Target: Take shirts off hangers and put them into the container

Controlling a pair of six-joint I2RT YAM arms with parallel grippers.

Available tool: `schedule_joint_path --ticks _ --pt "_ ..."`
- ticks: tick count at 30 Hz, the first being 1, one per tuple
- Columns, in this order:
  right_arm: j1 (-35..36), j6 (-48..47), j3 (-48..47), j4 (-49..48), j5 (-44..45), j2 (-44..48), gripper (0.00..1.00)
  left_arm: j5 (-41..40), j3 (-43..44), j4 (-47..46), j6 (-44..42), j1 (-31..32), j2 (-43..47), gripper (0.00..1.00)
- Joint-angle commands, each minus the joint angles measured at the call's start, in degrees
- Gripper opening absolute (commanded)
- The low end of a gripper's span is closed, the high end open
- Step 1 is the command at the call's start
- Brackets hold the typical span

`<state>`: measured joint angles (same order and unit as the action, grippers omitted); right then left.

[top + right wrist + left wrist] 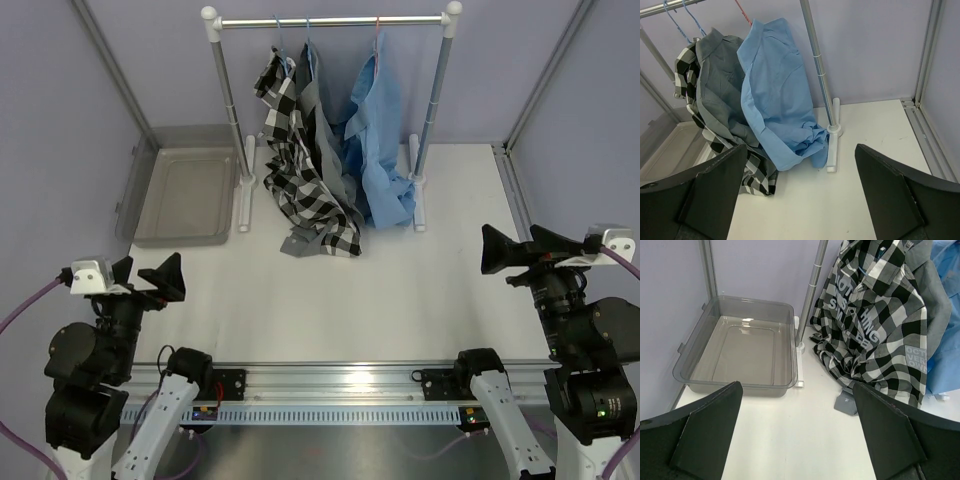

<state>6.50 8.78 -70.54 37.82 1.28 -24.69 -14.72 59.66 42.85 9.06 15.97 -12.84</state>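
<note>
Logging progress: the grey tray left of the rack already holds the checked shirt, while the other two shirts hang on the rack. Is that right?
No. The tray holds nothing; the checked shirt hangs on the rack beside the grey shirt and blue shirt, as the left wrist view shows.

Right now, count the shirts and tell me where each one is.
3. The checked shirt hangs leftmost on the rack, its tail on the table; the grey shirt in the middle, partly covered; the light blue shirt rightmost. None in the container.
</note>
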Motion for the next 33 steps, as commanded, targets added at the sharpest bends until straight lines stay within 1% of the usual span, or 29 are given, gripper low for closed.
schedule_joint_path --ticks 1,4,8,9,14,15,17,18,19,20,21,22,24,26,27,28,29,32,33 --pt "0.7 -0.69 -0.65 0.06 -3.12 -0.89 0.99 1.36 -1.03 -1.1 0.78 0.21 -1.13 0.99" --pt "0.7 -0.43 0.14 0.15 -4.35 -1.59 1.0 2.68 -2.0 -1.19 1.31 0.29 -2.36 0.99" --pt "0.62 -0.42 2.51 -0.21 -10.06 -3.52 1.0 4.78 -3.32 -1.19 2.45 0.29 -5.0 0.99" --pt "0.7 -0.25 2.34 0.58 -11.72 -5.35 1.0 5.22 -3.67 -1.28 3.24 0.29 -5.96 0.99" --pt "0.7 1.68 1.29 3.22 -11.73 -11.69 1.0 7.33 -5.52 -2.07 4.83 0.29 -9.65 0.99" --pt "0.7 2.03 0.85 3.57 -12.09 -14.66 0.99 7.69 -6.39 -3.03 4.91 0.29 -10.44 0.99" --pt "0.7 2.39 -2.3 5.59 -11.83 -18.8 0.99 8.48 -7.71 -4.87 5.18 0.29 -11.76 0.99" --pt "0.7 2.47 -3.8 6.55 -11.39 -23.6 1.0 8.83 -8.5 -7.23 5.53 0.29 -12.03 0.99" --pt "0.7 2.91 -7.55 7.52 -11.3 -26.18 1.0 9.09 -10.33 -8.56 5.7 0.29 -12.21 0.99" --pt "0.62 3.35 -9.68 9.27 -10.95 -31.16 1.0 9.62 -11.4 -10.05 6.31 0.29 -12.38 0.99" --pt "0.7 4.05 -11.79 10.16 -10.86 -33.39 0.99 9.97 -12.36 -12.85 6.58 0.29 -12.47 0.99" --pt "0.79 5.45 -15.99 10.69 -10.95 -35.58 0.99 10.41 -14.46 -14.18 6.76 0.29 -12.56 0.99" --pt "1.58 6.86 -19.18 9.65 -9.47 -40.15 0.99 11.12 -16.58 -17.61 7.11 0.29 -12.47 0.99" --pt "5.26 6.43 -23.31 7.71 -6.22 -42.89 0.99 10.94 -18.08 -18.07 6.42 0.29 -12.47 0.99" --pt "6.58 5.39 -27.24 7.7 -2.81 -46.47 1.0 10.68 -18.35 -17.89 5.8 0.29 -12.21 0.99" --pt "8.86 5.03 -29.02 7.36 -1.64 -48.42 1.0 9.63 -18.7 -17.89 5.36 0.29 -11.77 0.99" --pt "9.57 4.59 -32.43 6.92 0.46 -52.35 1.0 8.75 -19.57 -17.89 4.92 0.29 -10.72 0.99" --pt "12.04 4.41 -37.72 4.98 2.14 -58.17 0.99 8.74 -20.72 -17.8 5.53 0.29 -9.31 0.99" --pt "12.74 3.89 -41.57 4.81 4.5 -61.67 0.99 8.92 -21.33 -17.8 5.53 0.29 -8.87 0.99"
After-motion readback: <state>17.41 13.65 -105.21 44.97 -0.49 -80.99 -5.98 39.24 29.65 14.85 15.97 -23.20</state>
